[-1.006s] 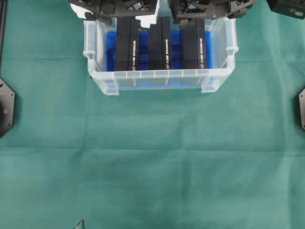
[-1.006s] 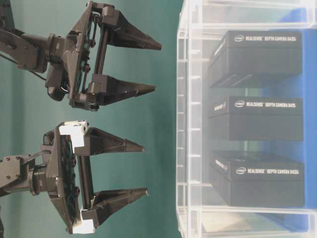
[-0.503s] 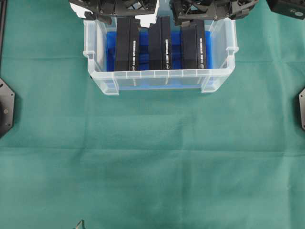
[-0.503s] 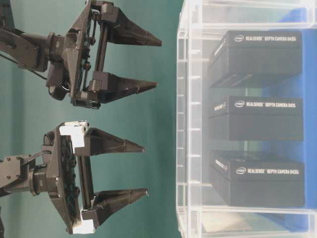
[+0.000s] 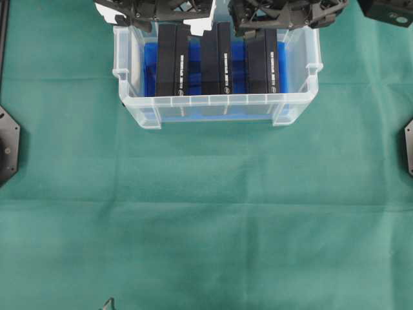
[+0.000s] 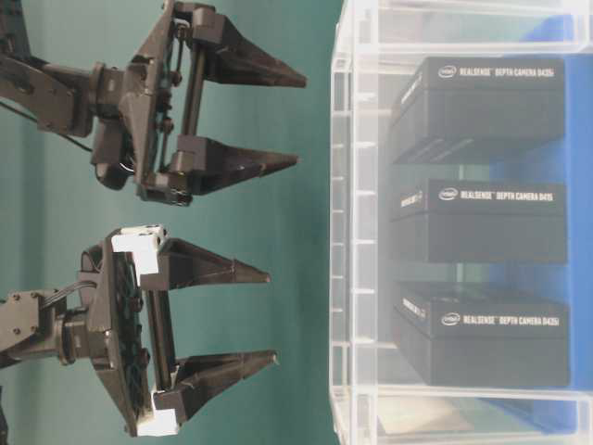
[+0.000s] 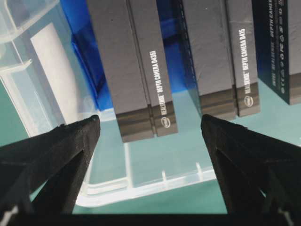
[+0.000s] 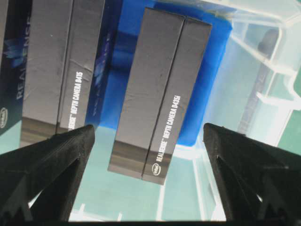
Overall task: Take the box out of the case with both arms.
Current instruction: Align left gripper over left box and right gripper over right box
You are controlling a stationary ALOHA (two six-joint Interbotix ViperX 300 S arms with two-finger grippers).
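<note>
Overhead, both arms get chopped by the top edge, so the left hand (image 5: 155,10) and right hand (image 5: 284,11) barely show and cover the far ends of the 3 RealSense boxes (image 5: 215,58). The case (image 6: 357,278) runs off the table-level frame's right side. Smaller box print is unreadable.

Even, bright, diffuse light w/ only faint shadows on the green cloth (image 5: 206,213), overhead view sharp, soft white glare on the case (image 6: 357,232) walls just beyond the jaws, wrist views crisp on box print but jaws near the lens look dark & slightly soft.
</note>
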